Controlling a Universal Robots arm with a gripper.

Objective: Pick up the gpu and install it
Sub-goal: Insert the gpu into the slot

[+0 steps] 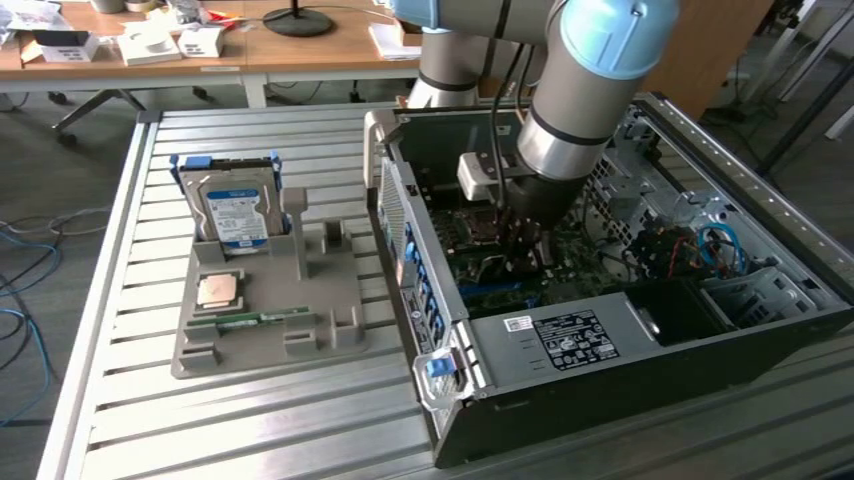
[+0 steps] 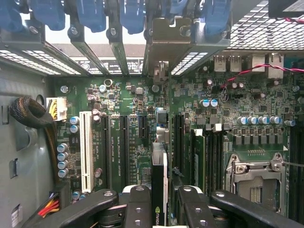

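My gripper (image 2: 159, 202) is down inside the open computer case (image 1: 587, 335), over the green motherboard (image 2: 118, 95). Its two black fingers (image 2: 137, 204) are shut on the gpu (image 2: 160, 166), which I see edge-on as a thin dark card with a green logo. The card runs toward the rear slot openings, and its grey metal bracket (image 2: 164, 42) stands among the blue slot clips. Long black expansion slots (image 2: 124, 147) lie to either side of it. I cannot tell whether the card's edge is down in a slot. In the exterior view the arm (image 1: 567, 130) reaches into the case and covers the card.
A grey fixture (image 1: 267, 320) sits on the slatted table at the exterior view's left, holding a silver hard drive (image 1: 234, 205), a copper-coloured chip (image 1: 219, 291) and a green memory stick (image 1: 247, 320). A white slot (image 2: 86, 149), the processor socket (image 2: 254, 178) and cables (image 1: 694, 245) crowd the case.
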